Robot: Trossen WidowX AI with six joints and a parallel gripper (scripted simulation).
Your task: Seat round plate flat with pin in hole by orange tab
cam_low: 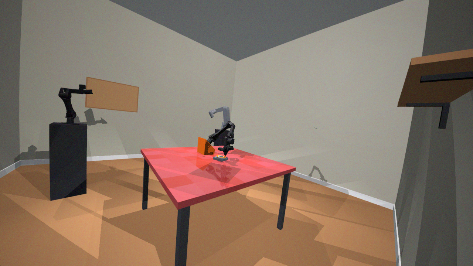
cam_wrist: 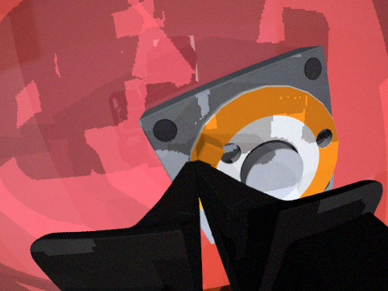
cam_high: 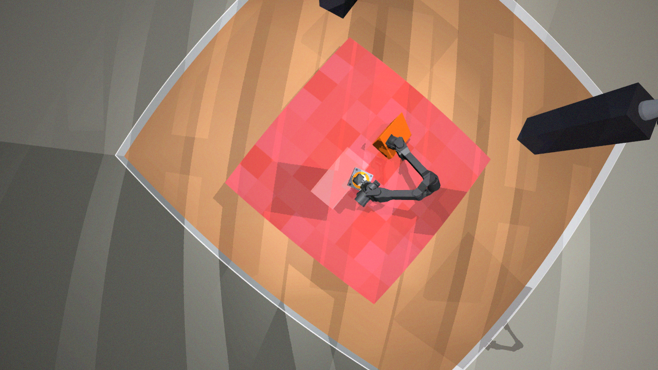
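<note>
A grey square base (cam_wrist: 178, 113) (cam_low: 220, 158) lies on the red table (cam_high: 322, 114) (cam_low: 204, 178). On it sits the round plate (cam_wrist: 318, 113) (cam_high: 361, 173), with an orange rim and a white middle around the grey post (cam_wrist: 272, 164). Two small holes show in the plate, one left of the post (cam_wrist: 231, 152) and one at the right (cam_wrist: 325, 138). My gripper (cam_wrist: 194, 168) (cam_high: 363, 185) (cam_low: 225, 153) is shut and empty, its tips at the plate's left rim. The fingers hide the plate's near part.
An orange wedge block (cam_high: 393, 133) (cam_low: 204, 146) stands at the arm's foot, behind the base. A black pedestal (cam_low: 67, 158) with another arm stands on the floor at the left. A grey arm (cam_low: 221, 112) stands behind the table.
</note>
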